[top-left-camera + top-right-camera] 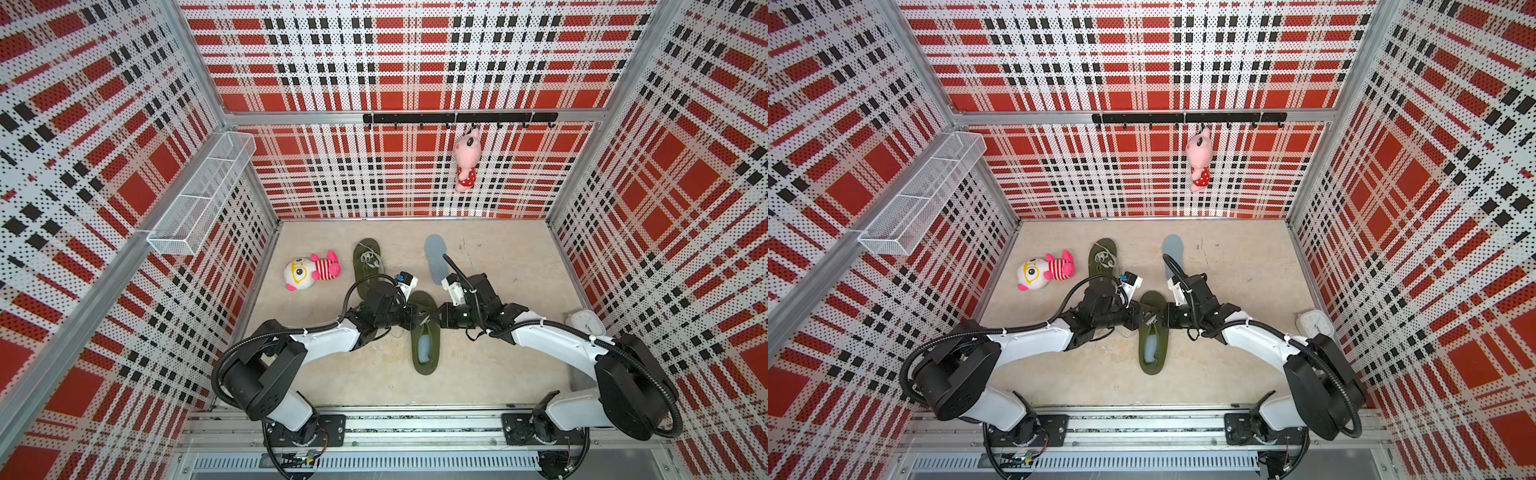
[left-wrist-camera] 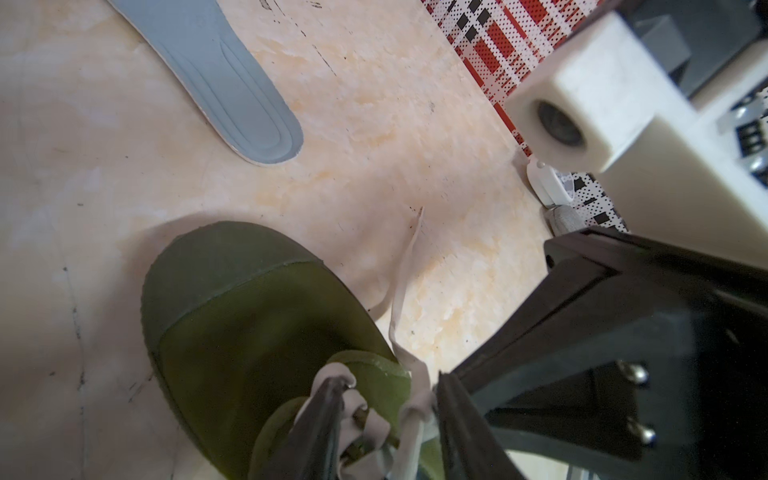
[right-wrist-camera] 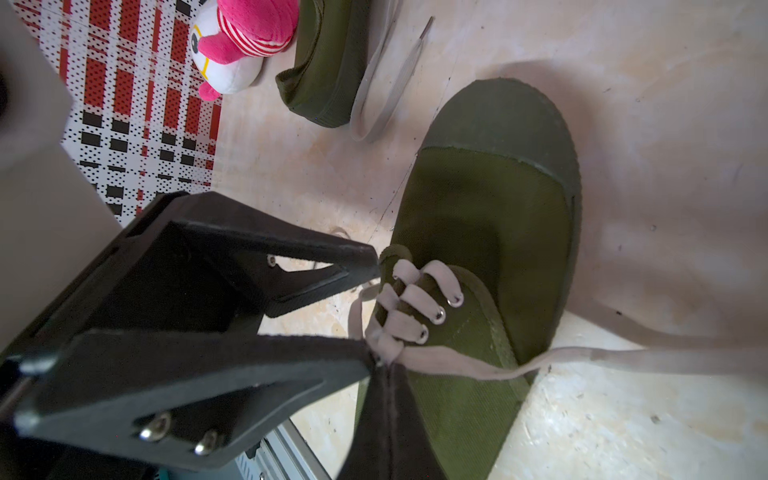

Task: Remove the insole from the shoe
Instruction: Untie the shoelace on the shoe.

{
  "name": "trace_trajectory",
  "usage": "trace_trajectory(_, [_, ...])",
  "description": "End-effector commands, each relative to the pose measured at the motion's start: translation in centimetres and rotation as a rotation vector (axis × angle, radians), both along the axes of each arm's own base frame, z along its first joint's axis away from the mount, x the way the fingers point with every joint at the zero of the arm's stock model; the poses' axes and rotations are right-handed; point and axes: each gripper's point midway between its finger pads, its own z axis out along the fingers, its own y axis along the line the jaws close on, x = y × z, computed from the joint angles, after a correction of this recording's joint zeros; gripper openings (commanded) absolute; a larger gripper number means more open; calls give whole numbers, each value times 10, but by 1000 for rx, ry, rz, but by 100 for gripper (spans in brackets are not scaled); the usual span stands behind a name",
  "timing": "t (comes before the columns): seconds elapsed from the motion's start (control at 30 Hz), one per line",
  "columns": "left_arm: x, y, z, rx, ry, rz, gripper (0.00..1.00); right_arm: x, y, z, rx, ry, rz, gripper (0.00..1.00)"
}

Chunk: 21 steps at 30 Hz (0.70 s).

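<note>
Enclosure: the back wall (image 1: 415, 62), left wall (image 1: 83, 124) and right wall (image 1: 685, 166) are perforated panels printed in red, white and black plaid, held in an aluminium frame (image 1: 291, 117) with posts at both back corners. Fixtures: a white wire basket (image 1: 199, 195) with three compartments is mounted on the left wall, and a black hook rail (image 1: 415, 118) runs along the back wall just under the frame's crossbar. The floor (image 1: 498, 270) is beige and marbled, marked with dark scuffs, evenly lit with soft shadows, and bounded at the front by a metal track (image 1: 415, 424) and a slotted duct (image 1: 374, 461).
</note>
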Motion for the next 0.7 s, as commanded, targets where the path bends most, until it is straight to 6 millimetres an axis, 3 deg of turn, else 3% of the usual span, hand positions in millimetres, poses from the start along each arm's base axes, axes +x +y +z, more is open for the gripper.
trace_trajectory(0.0, [4,9,10,32,-55,-7,42,4,7,19,63,-54,7,0])
trace_trajectory(0.2, [-2,18,10,51,-70,-37,42,6,8,21,73,-59,-2,0])
trace_trajectory(0.4, [-14,6,8,31,-58,-116,42,7,8,19,69,-51,-1,0])
trace_trajectory(0.67, [-14,2,-2,54,-47,-119,40,7,6,17,52,-48,-6,0])
